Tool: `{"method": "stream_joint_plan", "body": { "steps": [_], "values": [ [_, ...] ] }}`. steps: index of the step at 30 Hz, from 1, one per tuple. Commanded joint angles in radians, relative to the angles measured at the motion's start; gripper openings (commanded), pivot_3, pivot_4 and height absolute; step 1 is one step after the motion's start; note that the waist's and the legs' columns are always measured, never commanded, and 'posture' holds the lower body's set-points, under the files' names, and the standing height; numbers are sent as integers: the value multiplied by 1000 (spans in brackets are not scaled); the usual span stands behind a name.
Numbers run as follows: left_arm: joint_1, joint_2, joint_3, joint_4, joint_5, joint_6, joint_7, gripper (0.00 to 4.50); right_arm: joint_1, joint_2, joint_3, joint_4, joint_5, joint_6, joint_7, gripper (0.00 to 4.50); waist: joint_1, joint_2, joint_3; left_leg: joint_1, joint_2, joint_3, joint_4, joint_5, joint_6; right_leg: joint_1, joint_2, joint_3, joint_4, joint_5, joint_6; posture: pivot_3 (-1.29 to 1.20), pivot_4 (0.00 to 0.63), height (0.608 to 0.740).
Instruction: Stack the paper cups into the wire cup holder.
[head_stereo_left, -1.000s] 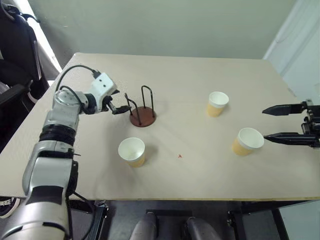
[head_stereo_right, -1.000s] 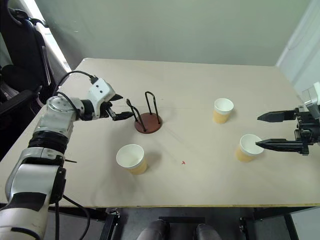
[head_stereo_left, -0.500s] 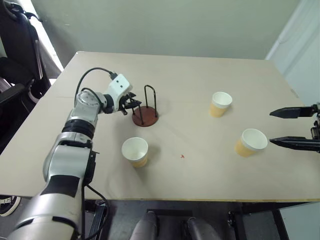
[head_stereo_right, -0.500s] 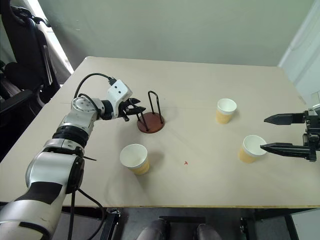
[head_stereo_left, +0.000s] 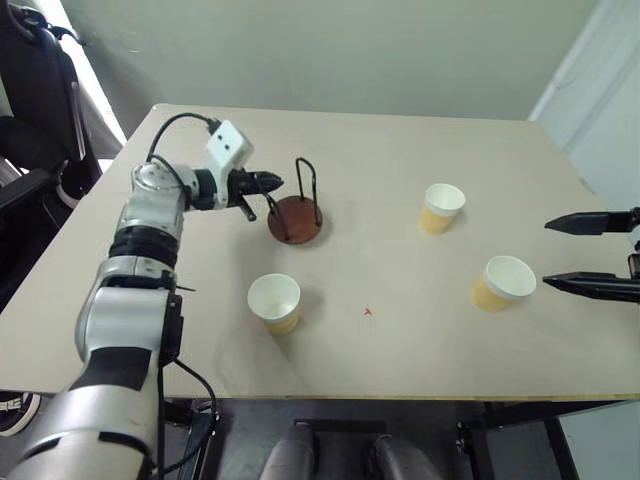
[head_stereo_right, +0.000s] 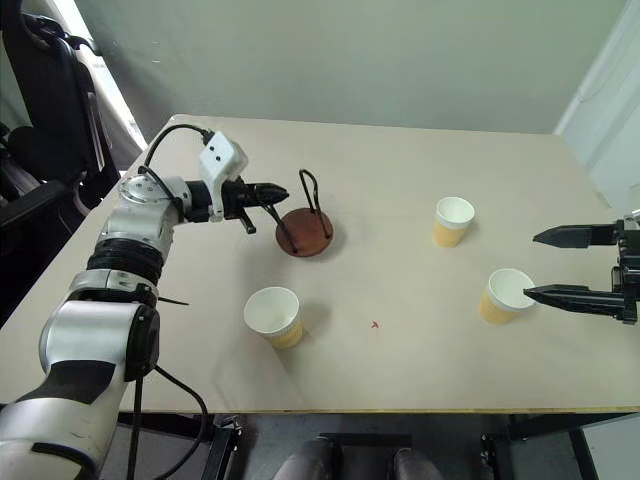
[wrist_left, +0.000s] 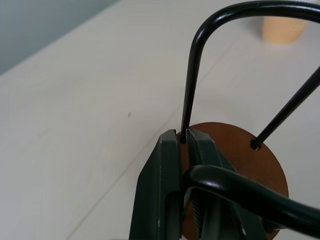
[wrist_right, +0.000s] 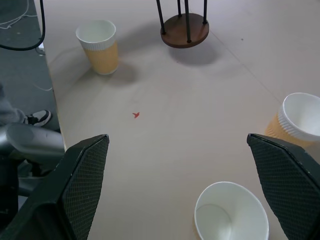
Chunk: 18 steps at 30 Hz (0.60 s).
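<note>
The wire cup holder (head_stereo_left: 295, 220) sits left of the table's centre, its brown disc tilted and its black loops leaning toward my left gripper (head_stereo_left: 270, 182). In the left wrist view the left gripper (wrist_left: 182, 137) is shut on one wire loop near its top. Three paper cups stand upright and apart: one near the front left (head_stereo_left: 274, 303), one at the mid right (head_stereo_left: 441, 208), one at the right (head_stereo_left: 500, 283). My right gripper (head_stereo_left: 548, 254) is open just right of that last cup (wrist_right: 231, 212), not touching it.
A black chair (head_stereo_left: 30, 90) stands off the table's left side. A small red mark (head_stereo_left: 367, 312) lies on the table (head_stereo_left: 380, 350) between the cups. Bare tabletop stretches behind the holder and along the front edge.
My left gripper has closed on the holder's wire loop and risen a little to the right. The holder has tipped and shifted slightly right. The right gripper stays open and still.
</note>
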Motion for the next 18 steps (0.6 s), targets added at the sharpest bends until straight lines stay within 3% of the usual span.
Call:
{"method": "stream_joint_plan", "body": {
  "steps": [1,4,11,18],
  "values": [
    [44,-12,-4,-367,-138,204,-126,6,-23,-14,-13,-7,17,-15,-7,4500,2,0,0,0,0,1,1,0,0,0,0,0,0,0,0,0,150,740],
    [107,-13,-15,-598,-204,345,-139,6,-18,-11,-15,-9,17,-17,-7,4500,1,0,0,0,0,5,2,-1,1,0,0,1,0,0,1,0,150,740],
    [235,-73,-80,-915,-283,620,-20,6,-15,-3,-9,-14,18,-23,-14,4500,2,0,0,3,1,6,6,-1,1,1,0,3,4,0,2,0,150,740],
    [365,-77,-202,-1062,-247,668,56,6,-5,1,-16,-18,20,-23,-13,4500,1,0,0,12,1,6,9,-6,8,10,0,3,7,0,2,0,150,740]
  ]
}}
